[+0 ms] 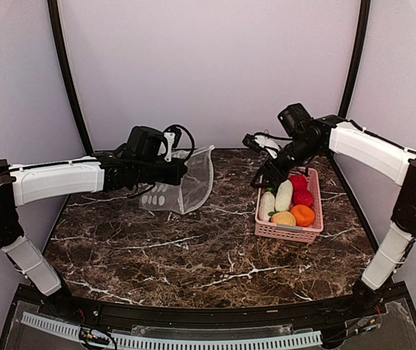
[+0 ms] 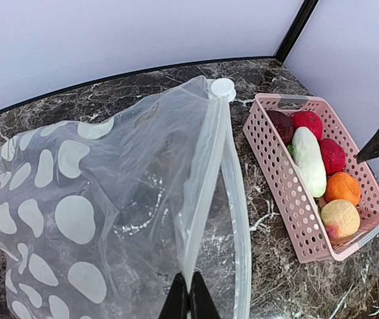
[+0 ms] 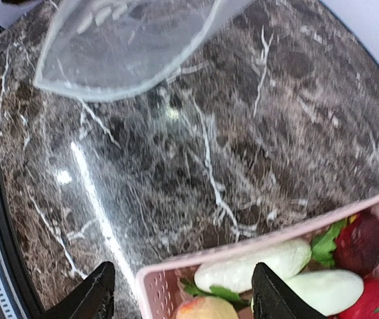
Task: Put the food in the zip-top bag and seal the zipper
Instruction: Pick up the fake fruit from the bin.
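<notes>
The zip-top bag [image 1: 191, 184] is clear with white dots and hangs tilted at the table's back left, mouth open toward the basket. My left gripper [image 1: 181, 172] is shut on the upper mouth edge [image 2: 199, 219]; the zipper strip [image 2: 241, 219] of the lower edge bows outward. The food lies in the pink basket [image 1: 287, 232]: two white radishes [image 1: 283, 195], two red balls [image 1: 303, 197], an orange piece [image 1: 303, 215], a yellowish piece [image 1: 283, 219] and a dark purple piece [image 2: 281, 124]. My right gripper [image 3: 186, 296] is open and empty above the basket's corner nearest the bag.
The basket [image 2: 289, 199] stands at the right of the marble table, about a hand's width from the bag mouth. A white round tab [image 2: 222, 88] sits at the far end of the bag's mouth. Walls and black posts close the back and sides.
</notes>
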You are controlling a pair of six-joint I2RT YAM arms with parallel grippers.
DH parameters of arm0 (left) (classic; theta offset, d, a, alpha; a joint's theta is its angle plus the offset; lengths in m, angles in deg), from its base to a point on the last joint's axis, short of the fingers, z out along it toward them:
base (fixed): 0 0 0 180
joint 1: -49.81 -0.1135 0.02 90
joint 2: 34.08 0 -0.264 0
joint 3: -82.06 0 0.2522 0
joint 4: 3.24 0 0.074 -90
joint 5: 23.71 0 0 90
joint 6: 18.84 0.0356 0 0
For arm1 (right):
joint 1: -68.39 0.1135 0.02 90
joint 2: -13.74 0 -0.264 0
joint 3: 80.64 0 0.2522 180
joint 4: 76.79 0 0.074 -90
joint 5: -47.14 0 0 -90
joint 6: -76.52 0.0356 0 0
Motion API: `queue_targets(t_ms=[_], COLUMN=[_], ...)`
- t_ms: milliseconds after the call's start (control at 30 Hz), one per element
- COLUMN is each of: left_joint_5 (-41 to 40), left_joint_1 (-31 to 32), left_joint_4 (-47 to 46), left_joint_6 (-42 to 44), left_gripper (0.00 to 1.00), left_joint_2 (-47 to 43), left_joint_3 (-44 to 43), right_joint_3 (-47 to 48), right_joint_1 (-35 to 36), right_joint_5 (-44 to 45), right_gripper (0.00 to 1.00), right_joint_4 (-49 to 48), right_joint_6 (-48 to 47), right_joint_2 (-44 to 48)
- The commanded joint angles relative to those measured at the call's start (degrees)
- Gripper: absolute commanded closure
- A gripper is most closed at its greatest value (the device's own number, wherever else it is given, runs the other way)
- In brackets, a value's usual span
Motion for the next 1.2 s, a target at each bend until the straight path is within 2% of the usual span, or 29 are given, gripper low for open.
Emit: queue_targets(t_ms=[0, 167, 333, 700, 900, 967, 1067, 1167], left_joint_5=[0.4, 1.0, 0.4, 1.5, 1.7, 1.8, 1.5, 1.2], left_joint_1=[0.2, 0.2, 0.2, 0.9, 1.1, 1.3, 1.5, 1.6], left_joint_4=[1.7, 1.8, 1.8, 2.2, 2.2, 2.3, 2.4, 2.5], left_joint_6=[0.9, 1.0, 2.0, 2.9, 3.2, 3.4, 4.1, 4.3], left_gripper=[0.99, 0.99, 0.99, 0.99, 0.99, 0.99, 0.99, 0.99], left_joint_2=[0.0, -0.1, 0.0, 0.5, 0.8, 0.8, 0.8, 0.9], left_joint_3=[-1.5, -1.6, -1.5, -2.1, -2.2, -2.3, -2.3, -2.4], right_joint_3=[-4.9, -4.5, -5.5, -8.2, -8.1, -8.4, -8.8, -9.3], right_joint_1=[-4.2, -9.3, -9.9, -9.8, -9.8, -9.9, -9.8, -9.8], right_joint_5=[2.6, 0.7, 2.1, 4.0, 3.1, 2.5, 1.6, 1.6], right_gripper=[0.32, 0.38, 0.44, 0.41, 0.37, 0.32, 0.19, 0.18], right_joint_4=[7.7, 14.4, 17.5, 16.8, 16.5, 16.7, 17.6, 17.5], right_joint_6=[-6.1, -7.8, -10.1, -7.7, -6.9, -7.1, -7.5, -7.4], right_joint_2=[0.0, -2.5, -2.8, -7.5, -10.2, -10.8, -12.0, -12.3])
